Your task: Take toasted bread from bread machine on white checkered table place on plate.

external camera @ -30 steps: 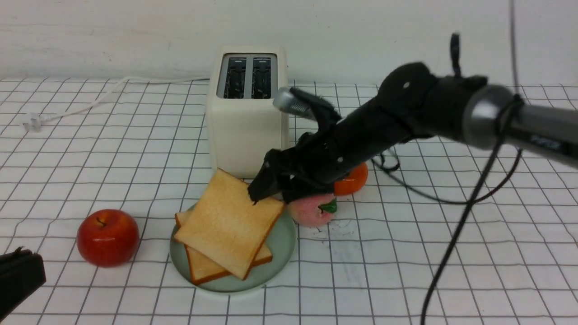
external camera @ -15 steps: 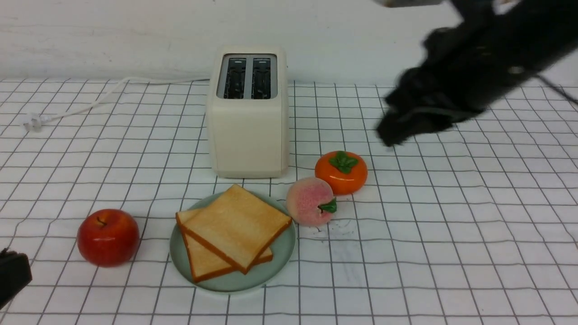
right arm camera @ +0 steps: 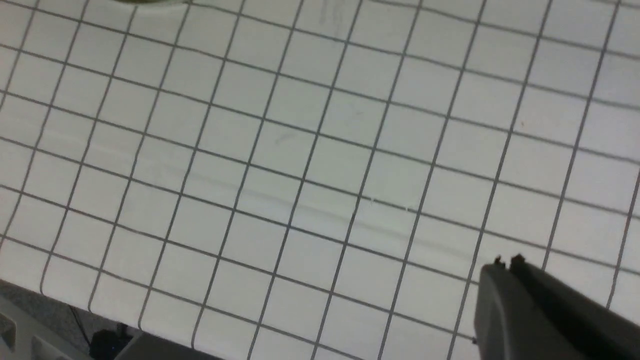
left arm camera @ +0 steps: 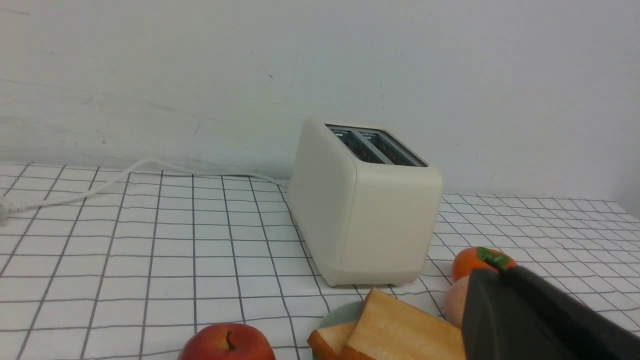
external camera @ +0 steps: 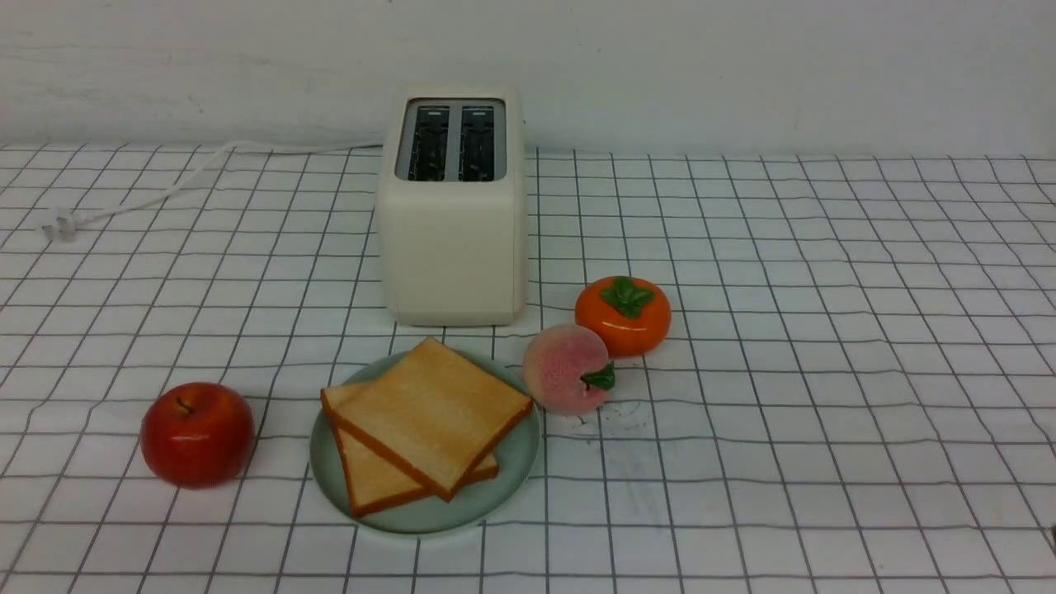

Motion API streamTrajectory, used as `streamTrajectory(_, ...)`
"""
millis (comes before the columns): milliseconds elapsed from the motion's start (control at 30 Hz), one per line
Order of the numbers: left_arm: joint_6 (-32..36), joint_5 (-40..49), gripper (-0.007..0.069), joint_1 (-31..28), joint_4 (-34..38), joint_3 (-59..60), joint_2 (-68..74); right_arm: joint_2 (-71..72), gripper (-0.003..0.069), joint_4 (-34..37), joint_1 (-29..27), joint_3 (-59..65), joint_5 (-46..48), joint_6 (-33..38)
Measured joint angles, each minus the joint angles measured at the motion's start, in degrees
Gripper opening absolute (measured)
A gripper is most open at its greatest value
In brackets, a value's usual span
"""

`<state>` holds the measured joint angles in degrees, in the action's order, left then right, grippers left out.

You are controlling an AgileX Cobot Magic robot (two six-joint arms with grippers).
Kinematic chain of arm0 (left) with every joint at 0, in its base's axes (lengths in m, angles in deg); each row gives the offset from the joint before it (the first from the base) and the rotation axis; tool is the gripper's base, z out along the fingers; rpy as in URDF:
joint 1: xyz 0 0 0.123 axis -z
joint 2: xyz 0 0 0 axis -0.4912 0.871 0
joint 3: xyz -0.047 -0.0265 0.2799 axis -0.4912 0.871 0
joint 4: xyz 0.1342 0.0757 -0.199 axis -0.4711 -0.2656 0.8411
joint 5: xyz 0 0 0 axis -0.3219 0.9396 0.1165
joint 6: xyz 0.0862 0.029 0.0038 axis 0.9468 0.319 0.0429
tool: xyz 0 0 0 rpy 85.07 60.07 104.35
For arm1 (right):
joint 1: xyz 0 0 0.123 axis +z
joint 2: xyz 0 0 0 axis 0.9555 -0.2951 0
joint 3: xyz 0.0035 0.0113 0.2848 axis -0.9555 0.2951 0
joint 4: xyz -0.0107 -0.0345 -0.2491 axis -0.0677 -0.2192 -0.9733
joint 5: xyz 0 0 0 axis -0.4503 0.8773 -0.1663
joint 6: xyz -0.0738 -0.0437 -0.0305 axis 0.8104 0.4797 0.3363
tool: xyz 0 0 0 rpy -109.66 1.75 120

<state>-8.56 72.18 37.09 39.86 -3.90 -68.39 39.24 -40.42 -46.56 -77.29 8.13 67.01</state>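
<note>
1. Jaws on both arms are pressed together and hold nothing. The left jaws show as one dark wedge in the left wrist view. The right jaws show in the right wrist view with their two tips touching.
2. The front view shows neither arm, only the table [external camera: 825, 412] and what sits on it.
3. The right wrist view gives me nothing but bare checkered cloth, a bit of the plate's rim and the table's edge beneath the right jaws, with none of the food in sight.
4. The left wrist view looks low across the table. It shows a long side wall of the toaster [external camera: 452, 247] that the front view hides, while the left jaws cover part of the toast and the peach [external camera: 568, 379].
5. Both slices lie flat on the green plate [external camera: 516, 462], just in front of the toaster.
6. The top slice [external camera: 429, 412] sits turned like a diamond, with one corner pointing at the toaster and the opposite corner pointing back toward me.
7. The lower slice [external camera: 371, 487] sits nearer to square-on, with its corners poking out from under the top one.
8. The toaster's long axis runs away from me, with its short end facing the front camera. Its two slots lie side by side and both look empty.
9. The peach touches the plate's right rim. An orange fruit [external camera: 623, 315] sits just behind the peach, and a red apple [external camera: 196, 433] stands left of the plate.
</note>
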Motion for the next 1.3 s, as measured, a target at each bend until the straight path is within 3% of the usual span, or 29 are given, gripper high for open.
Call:
streamTrajectory(133,0.00,-0.40,-0.0013,0.00,0.11,0.00,0.00,8.52,-0.0004,-1.02,0.00,9.14,-7.09,-4.40)
streamTrajectory(167,0.00,-0.40,-0.0013,0.00,0.11,0.00,0.00,12.34,-0.0002,-1.90,0.00,13.81,-12.55,-6.28)
streamTrajectory(400,0.00,-0.40,-0.0013,0.00,0.28,0.00,0.00,18.98,0.0005,-6.02,0.00,26.66,-29.78,-8.34)
streamTrajectory(667,0.00,-0.40,-0.0013,0.00,0.28,0.00,0.00,19.06,0.0014,-6.85,0.00,33.47,-31.22,-8.34)
streamTrajectory(800,-0.04,-0.40,-0.0013,0.00,0.28,0.00,0.00,20.41,0.0007,-12.19,-0.36,34.74,-32.56,-8.34)
streamTrajectory(867,-0.04,-0.40,-0.0013,0.00,0.28,0.00,0.00,22.56,-0.0010,-13.81,-2.48,36.63,-36.33,-7.76)
streamTrajectory(900,-0.10,-0.40,-0.0013,0.00,0.30,0.00,0.00,26.31,-0.0019,-15.12,-6.47,39.53,-41.91,-6.08)
streamTrajectory(933,-0.12,-0.40,-0.0013,0.00,0.30,0.00,0.00,26.78,-0.0020,-15.21,-7.06,39.96,-42.46,-5.86)
streamTrajectory(1000,-0.17,-0.40,-0.0013,0.00,0.30,0.00,0.00,33.76,-0.0020,-14.84,-15.44,46.19,-47.28,-3.59)
streamTrajectory(1100,-0.21,-0.40,-0.0013,0.00,0.30,0.00,0.00,40.85,-0.0020,-14.14,-20.28,50.95,-48.89,-2.56)
streamTrajectory(1300,-0.21,-0.38,-0.0013,0.00,0.36,0.05,-0.11,45.96,-0.0020,-13.78,-22.16,54.91,-48.98,-2.38)
